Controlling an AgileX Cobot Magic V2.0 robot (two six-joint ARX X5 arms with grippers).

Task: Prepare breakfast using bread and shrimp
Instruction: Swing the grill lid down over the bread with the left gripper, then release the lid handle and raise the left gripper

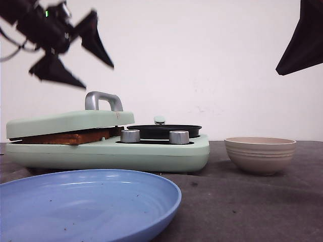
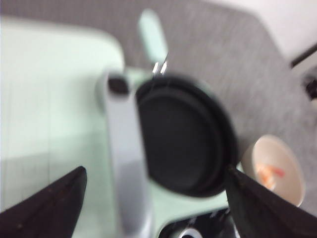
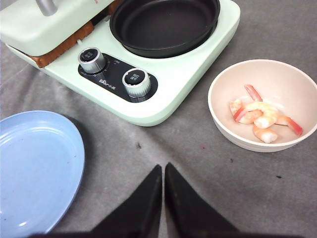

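Grey cloth holds a bowl (image 1: 260, 154); only wrist views reveal shrimp (image 3: 262, 116).

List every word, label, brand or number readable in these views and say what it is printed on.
No text can be read for certain.
Black control panel of the breakfast maker: a short line of white print between the two knobs, too small to read.
Knob tops: small marks, blurred.
Lid: a tiny mark near the handle, illegible.
Plate, bowl, bread: no print visible.
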